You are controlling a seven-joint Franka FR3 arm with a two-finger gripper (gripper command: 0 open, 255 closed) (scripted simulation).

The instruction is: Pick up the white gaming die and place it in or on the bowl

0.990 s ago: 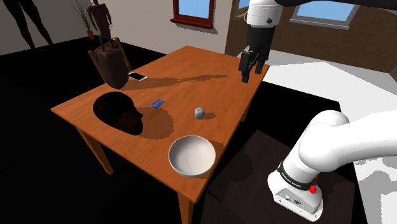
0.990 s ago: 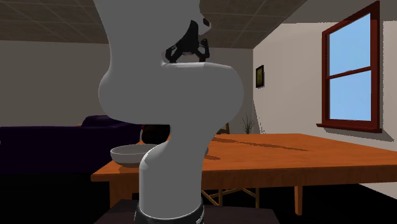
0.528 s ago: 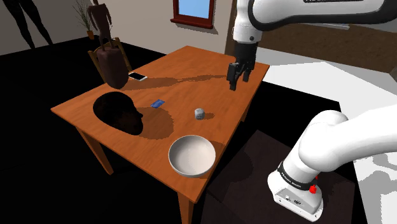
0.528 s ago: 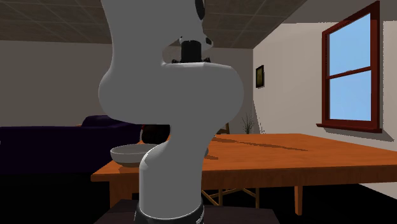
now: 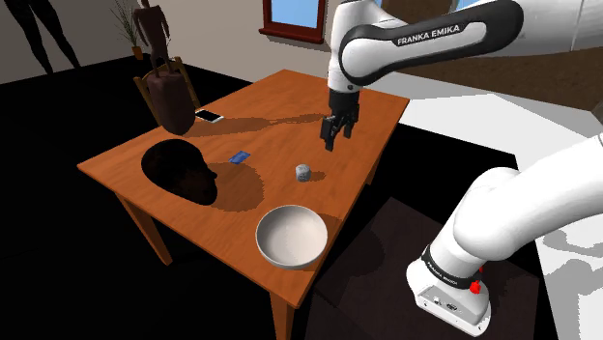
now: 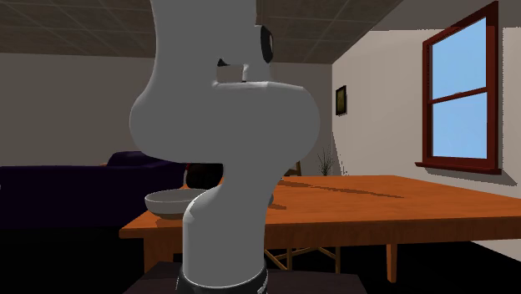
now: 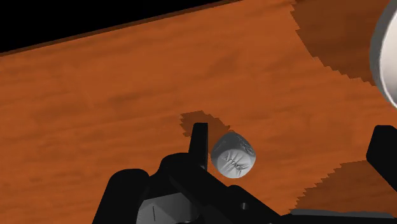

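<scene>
A small grey-white die (image 5: 302,172) lies on the wooden table (image 5: 271,106), a little beyond the pale bowl (image 5: 290,235) near the front edge. My black gripper (image 5: 331,135) hangs above the table, just past the die toward the shoulder view's upper right. Seen from the wrist, the die (image 7: 233,154) rests on the wood below, close to one of the fingers (image 7: 199,143), untouched. The gripper (image 7: 291,149) is open and holds nothing. The bowl's rim (image 7: 385,57) shows beyond the other finger. The bowl (image 6: 167,203) also peeks out beside the arm in the second exterior view.
On the table sit a dark rounded object (image 5: 179,169), a small blue card (image 5: 238,156) and a phone (image 5: 209,116). A brown chair (image 5: 169,97) stands behind the far corner. My own white arm (image 6: 225,150) covers the middle of the second exterior view.
The arm has swung toward the shoulder view's left and lowered, bringing the gripper nearer the die. The fingers stayed open. Nothing on the table moved.
</scene>
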